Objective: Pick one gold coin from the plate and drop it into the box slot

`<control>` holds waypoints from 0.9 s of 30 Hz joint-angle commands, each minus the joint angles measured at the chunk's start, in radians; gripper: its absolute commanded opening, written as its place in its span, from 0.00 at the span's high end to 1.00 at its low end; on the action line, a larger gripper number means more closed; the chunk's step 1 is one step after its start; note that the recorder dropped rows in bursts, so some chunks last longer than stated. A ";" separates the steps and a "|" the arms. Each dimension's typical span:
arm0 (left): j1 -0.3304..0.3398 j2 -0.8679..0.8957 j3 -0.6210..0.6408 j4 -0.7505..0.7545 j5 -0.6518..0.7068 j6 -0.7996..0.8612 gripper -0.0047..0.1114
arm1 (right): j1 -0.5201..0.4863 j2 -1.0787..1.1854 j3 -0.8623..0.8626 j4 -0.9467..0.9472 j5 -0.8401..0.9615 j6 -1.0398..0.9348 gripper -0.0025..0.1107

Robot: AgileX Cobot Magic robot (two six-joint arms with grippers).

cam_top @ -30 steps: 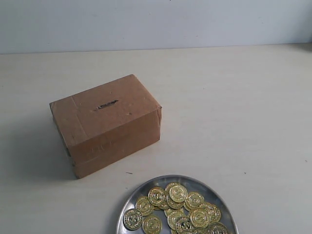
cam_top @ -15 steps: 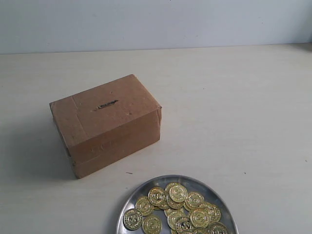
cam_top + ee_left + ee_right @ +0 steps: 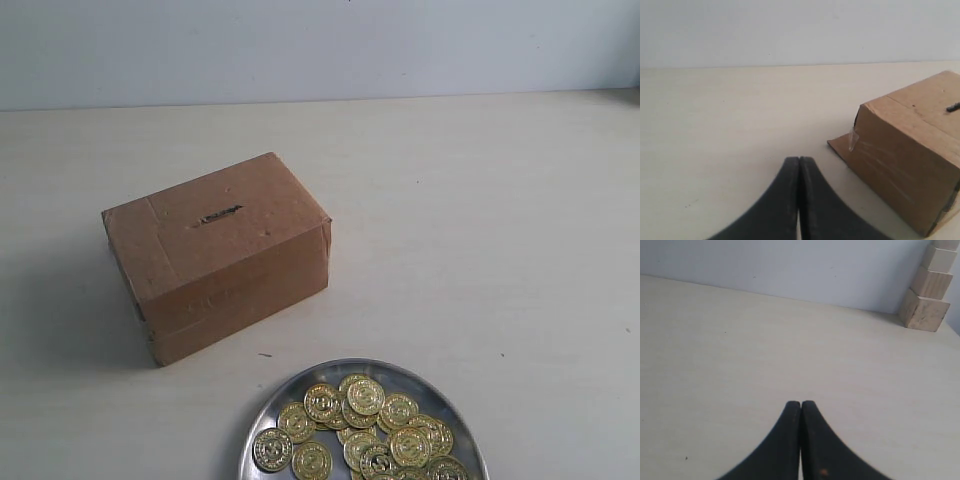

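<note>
Pale table bore a brown cardboard box, silver plate lay near it by the view's bottom edge, left claw and right claw both pressed together, gold coins heaped on plate, slot atop box.

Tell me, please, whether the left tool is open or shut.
Shut: on the left tool, both black fingers press together, nothing between them.
</note>
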 commanded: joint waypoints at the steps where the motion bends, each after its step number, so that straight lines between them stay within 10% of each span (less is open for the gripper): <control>1: -0.005 -0.004 0.003 0.000 -0.002 -0.087 0.96 | -0.004 -0.004 0.004 -0.001 -0.003 -0.012 0.98; 27: -0.005 -0.004 0.003 0.002 -0.006 -0.060 0.96 | -0.004 -0.004 0.004 0.050 -0.026 0.006 0.98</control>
